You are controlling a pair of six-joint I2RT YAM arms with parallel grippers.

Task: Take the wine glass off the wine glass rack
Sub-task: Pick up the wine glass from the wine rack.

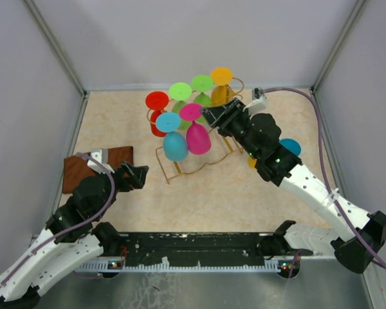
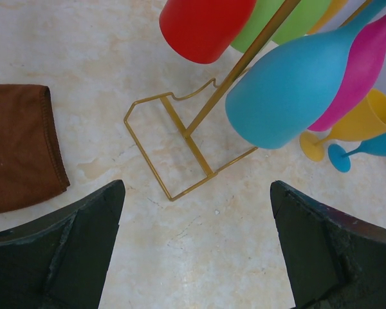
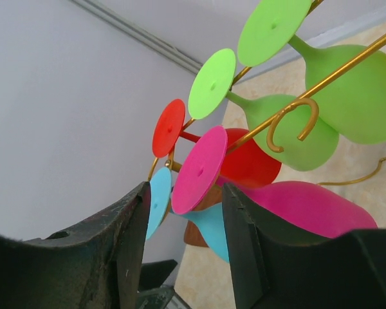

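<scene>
The right gripper (image 3: 185, 185) is up at the curled, open end of the gold wine glass rack (image 2: 241, 64). Its two fingers stand partly apart, with the round foot (image 3: 199, 168) of the magenta wine glass (image 1: 198, 138) between them, just past the tips. A gap shows on the left-finger side of the foot, and whether the other pad touches it I cannot tell, so this does not read as a clamp. The glass hangs bowl-down with its foot riding on the top rails. That is likely why the tool comes in level with the rails rather than at the bowl: the glass probably has to slide toward the gripper and out past the curl. It is the nearest glass to the tool on its row, with a blue wine glass (image 2: 283, 90) beyond it and a red glass (image 2: 206, 26) and green glasses (image 3: 360, 96) farther ahead. The left gripper (image 2: 197, 187) hangs well above the table with its jaws spread wide, holding nothing. The rack's wire base is straight ahead of it and a brown cloth (image 2: 19, 148) lies off its left finger. It seems to be kept out of the way.
</scene>
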